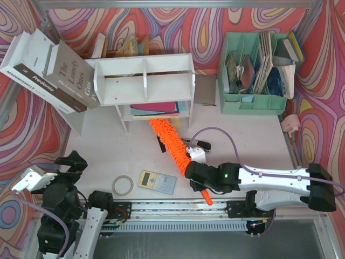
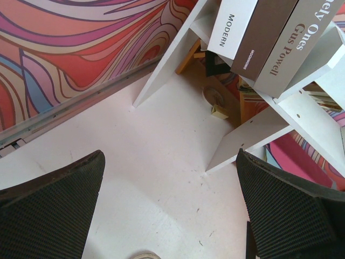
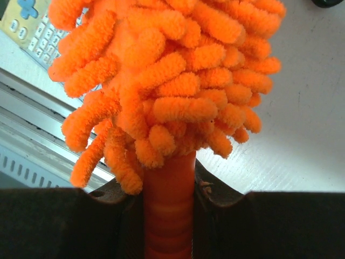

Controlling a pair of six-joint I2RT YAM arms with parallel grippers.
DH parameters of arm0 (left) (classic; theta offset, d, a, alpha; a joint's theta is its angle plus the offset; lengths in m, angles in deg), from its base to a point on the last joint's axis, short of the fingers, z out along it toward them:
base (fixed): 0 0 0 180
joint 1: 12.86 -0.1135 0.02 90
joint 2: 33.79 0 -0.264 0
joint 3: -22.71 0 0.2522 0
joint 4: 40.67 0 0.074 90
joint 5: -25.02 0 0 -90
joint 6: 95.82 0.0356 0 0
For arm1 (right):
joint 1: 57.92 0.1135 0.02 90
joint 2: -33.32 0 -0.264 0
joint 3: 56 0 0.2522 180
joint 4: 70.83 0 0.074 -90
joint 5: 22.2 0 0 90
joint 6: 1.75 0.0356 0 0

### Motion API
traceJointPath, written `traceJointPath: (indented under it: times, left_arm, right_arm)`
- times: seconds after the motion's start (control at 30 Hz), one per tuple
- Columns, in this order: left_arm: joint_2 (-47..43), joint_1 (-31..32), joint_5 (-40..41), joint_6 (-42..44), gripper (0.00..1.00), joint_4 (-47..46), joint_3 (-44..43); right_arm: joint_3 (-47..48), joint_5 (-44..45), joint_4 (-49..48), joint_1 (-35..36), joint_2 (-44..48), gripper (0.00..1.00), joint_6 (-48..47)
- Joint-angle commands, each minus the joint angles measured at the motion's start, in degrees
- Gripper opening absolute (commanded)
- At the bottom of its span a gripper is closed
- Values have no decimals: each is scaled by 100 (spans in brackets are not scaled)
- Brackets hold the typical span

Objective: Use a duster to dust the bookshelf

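Observation:
The white two-tier bookshelf [image 1: 144, 86] stands at the back centre of the table; its legs show in the left wrist view [image 2: 253, 135]. The fluffy orange duster [image 1: 171, 141] slants from below the shelf's lower tier down to my right gripper [image 1: 195, 174], which is shut on its orange handle [image 3: 168, 210]. The handle's end [image 1: 206, 197] sticks out below the gripper. The duster's tip lies at the lower tier's front edge. My left gripper [image 2: 170, 205] is open and empty, high at the left over bare table.
Large books [image 1: 54, 70] lean on the shelf's left side. A mint-green file organizer [image 1: 253, 75] stands back right. A calculator [image 1: 157, 181], a tape roll [image 1: 123, 185] and a black-and-silver stapler [image 1: 198, 143] lie on the table near the front.

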Motion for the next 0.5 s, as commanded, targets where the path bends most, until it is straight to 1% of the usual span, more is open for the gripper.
traceJointPath:
  times: [0.0,0.2,0.33,0.4,0.47]
  left_arm:
    - [-34,-39,-6,113,99,-125,68]
    - [-35,-39,-4,112,99,-102,60]
    - [-33,-38,-1,108,98,-103,68]
    - [-21,-39,-10,100,99,-96,59]
    - [-23,-39,-10,96,98,-93,59]
  right_arm:
    - [0,344,-189,29,-6,0,128]
    - [459,-123,-891,32,-795,0,-406]
    - [583,-458,-1377,46,-932,0,-669]
    - [597,-472,-1444,55,-975,0,-682]
    - [588,-312,-1311,55,-999,0,-615]
